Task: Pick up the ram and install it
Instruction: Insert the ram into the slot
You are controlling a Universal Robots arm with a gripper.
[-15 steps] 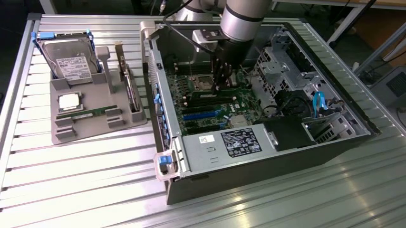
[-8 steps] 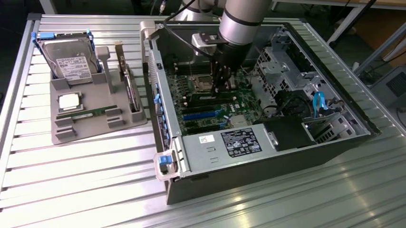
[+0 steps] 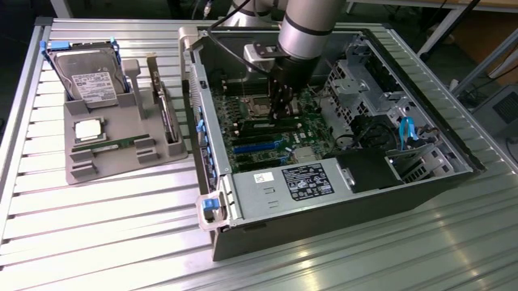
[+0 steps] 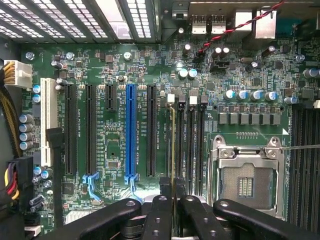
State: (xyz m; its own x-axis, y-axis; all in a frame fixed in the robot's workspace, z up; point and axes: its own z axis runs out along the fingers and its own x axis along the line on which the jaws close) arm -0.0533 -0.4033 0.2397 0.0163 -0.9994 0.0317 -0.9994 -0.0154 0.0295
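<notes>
Ram (image 4: 173,150): thin strip seen edge-on, upright over the memory slots (image 4: 192,150) just beside the processor socket (image 4: 246,180), at the edge of that bank farthest from the socket
Seating: cannot tell whether it touches a slot
Gripper (image 4: 172,210): clenched on the ram, one finger on each face
Blue slot (image 4: 130,130): beyond the ram, well apart from the socket

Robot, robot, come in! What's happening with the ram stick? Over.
Gripper shut on the ram, held edge-on. Ram lined up along a memory slot; seated or not, cannot tell. Processor socket beside it, apart.
</notes>
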